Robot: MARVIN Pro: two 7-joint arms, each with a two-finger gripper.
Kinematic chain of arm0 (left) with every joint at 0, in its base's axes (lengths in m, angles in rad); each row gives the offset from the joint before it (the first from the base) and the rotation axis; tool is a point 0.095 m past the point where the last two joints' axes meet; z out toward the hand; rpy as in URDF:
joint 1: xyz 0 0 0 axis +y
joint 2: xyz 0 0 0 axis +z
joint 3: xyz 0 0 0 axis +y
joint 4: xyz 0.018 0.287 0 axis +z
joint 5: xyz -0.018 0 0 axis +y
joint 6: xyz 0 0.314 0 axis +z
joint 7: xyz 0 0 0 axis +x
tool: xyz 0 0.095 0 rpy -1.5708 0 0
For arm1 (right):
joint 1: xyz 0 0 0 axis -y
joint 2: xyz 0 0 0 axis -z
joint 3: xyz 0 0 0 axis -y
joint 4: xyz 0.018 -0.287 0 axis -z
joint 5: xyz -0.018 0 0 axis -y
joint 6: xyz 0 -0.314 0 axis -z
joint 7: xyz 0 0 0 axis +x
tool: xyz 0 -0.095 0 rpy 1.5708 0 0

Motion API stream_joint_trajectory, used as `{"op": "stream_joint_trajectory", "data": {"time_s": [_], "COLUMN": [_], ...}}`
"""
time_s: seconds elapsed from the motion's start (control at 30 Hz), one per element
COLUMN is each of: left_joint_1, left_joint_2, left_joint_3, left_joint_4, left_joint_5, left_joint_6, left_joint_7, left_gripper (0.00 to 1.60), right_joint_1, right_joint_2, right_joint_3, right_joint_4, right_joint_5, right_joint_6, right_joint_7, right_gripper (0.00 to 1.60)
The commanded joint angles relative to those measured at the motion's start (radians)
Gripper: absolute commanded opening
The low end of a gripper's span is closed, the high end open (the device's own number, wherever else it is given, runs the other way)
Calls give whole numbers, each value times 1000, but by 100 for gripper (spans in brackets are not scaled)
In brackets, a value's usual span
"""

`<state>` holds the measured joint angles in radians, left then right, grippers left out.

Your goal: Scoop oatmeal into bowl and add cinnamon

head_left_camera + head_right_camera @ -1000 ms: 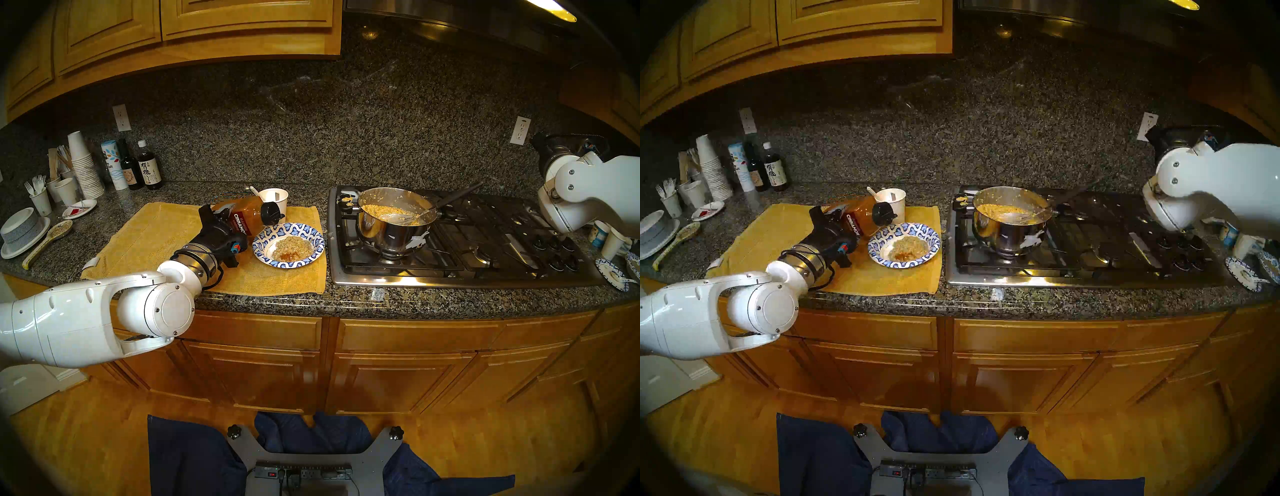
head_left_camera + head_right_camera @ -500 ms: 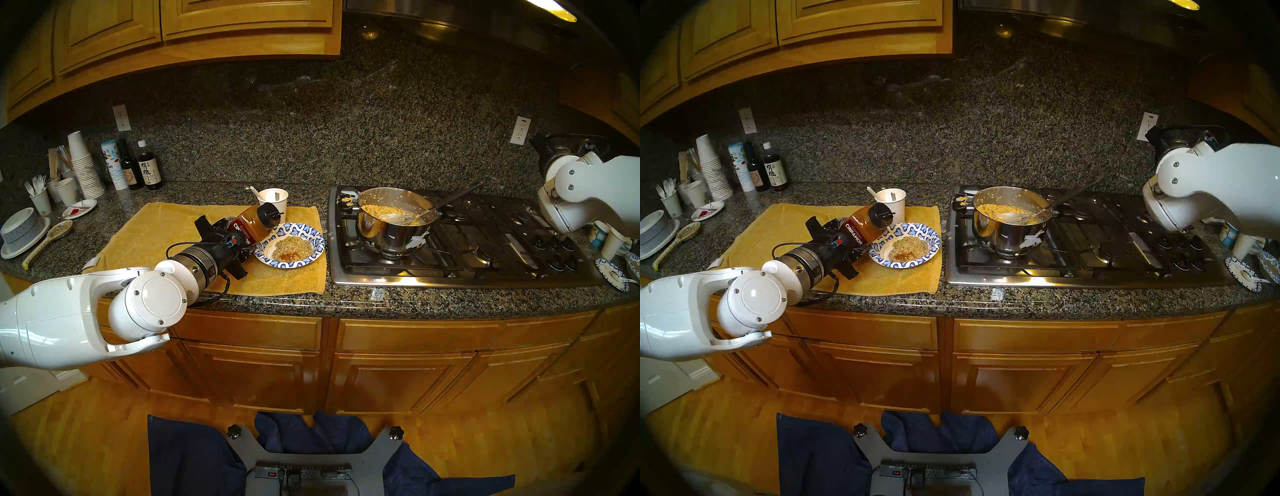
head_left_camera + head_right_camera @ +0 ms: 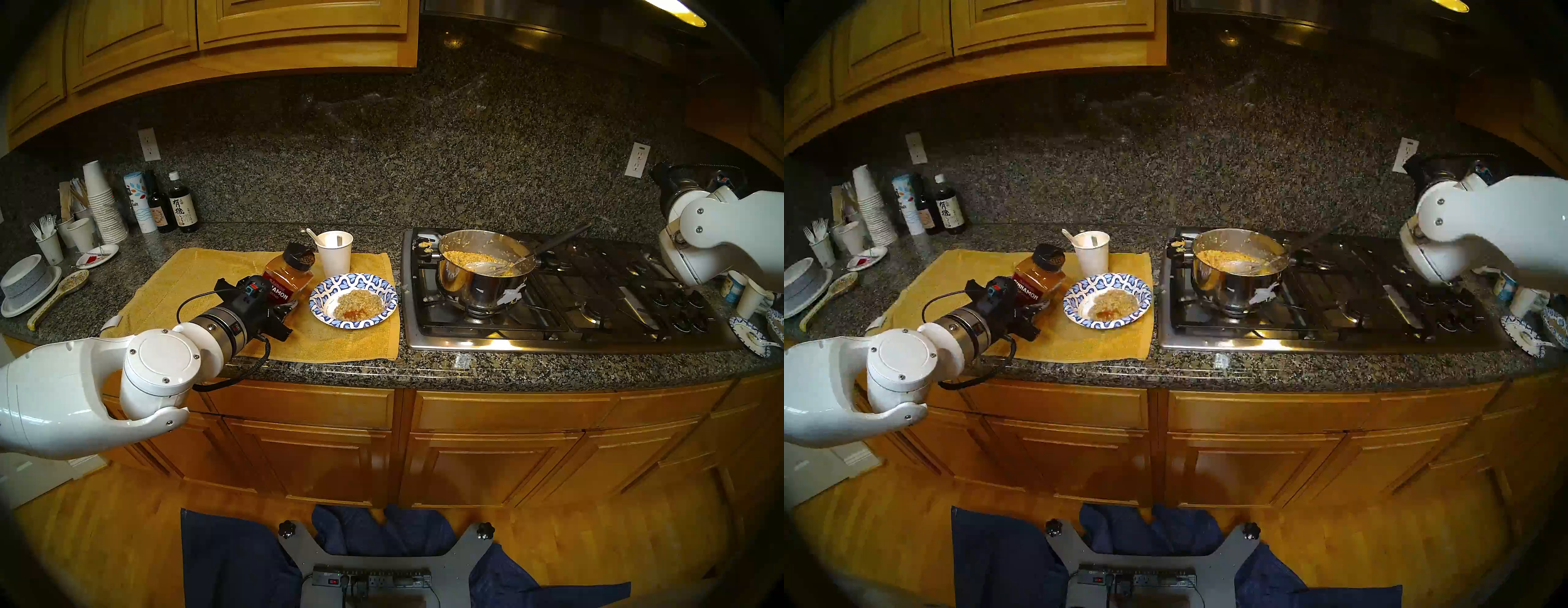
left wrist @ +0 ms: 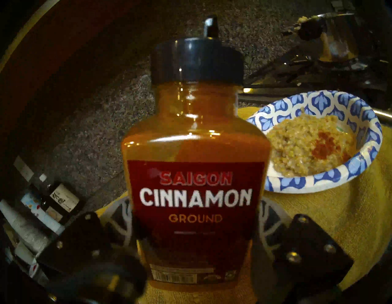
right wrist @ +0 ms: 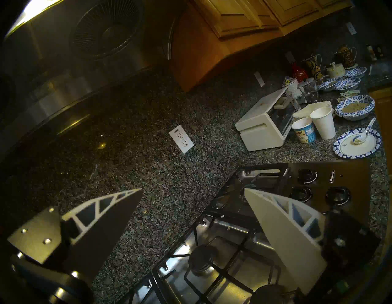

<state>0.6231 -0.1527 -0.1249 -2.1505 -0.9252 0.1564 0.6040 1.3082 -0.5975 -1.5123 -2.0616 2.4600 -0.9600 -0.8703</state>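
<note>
We held the cinnamon jar nearly upright in our left gripper, just beside the bowl (oatmeal already dusted). Our right gripper gaped, empty. Next: set it down.

Our two arms: left reaching in low, right held high at the side

Our left arm comes in from the lower left edge, its white elbow bent and the dark wrist angled up and away from us; our left gripper is clamped by its black fingers on the lower part of the cinnamon, which stands nearly upright. Our right arm is folded up at the far right edge, wrist level, and our right gripper shows its two pointed fingers spread wide with nothing between them.
</note>
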Motion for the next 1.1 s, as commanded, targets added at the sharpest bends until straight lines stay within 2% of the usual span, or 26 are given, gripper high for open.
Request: {"op": "stream_joint_trajectory", "data": {"time_s": [0.0,0.07,0.3,0.57,0.77,1.07], "left_joint_1": [-20,-19,-10,-5,0,1], "left_joint_2": [27,30,35,15,-14,-37], "left_joint_3": [-44,-45,-39,-37,-35,-46], "left_joint_4": [29,61,107,157,199,247], "left_joint_5": [-60,-98,-168,-292,-406,-527], "left_joint_6": [-109,-157,-234,-314,-304,-288], "left_joint_7": [43,46,33,-1,-22,-33], "left_gripper": [0,0,0,0,0,0], "right_joint_1": [29,29,29,29,28,27], "right_joint_2": [-3,-3,-2,0,3,8], "right_joint_3": [21,22,24,26,29,32], "right_joint_4": [9,9,8,8,7,6], "right_joint_5": [-18,-18,-24,-30,-39,-50], "right_joint_6": [0,0,0,0,0,0], "right_joint_7": [-61,-61,-71,-78,-88,-95], "right_gripper": [160,160,160,160,160,160]}}
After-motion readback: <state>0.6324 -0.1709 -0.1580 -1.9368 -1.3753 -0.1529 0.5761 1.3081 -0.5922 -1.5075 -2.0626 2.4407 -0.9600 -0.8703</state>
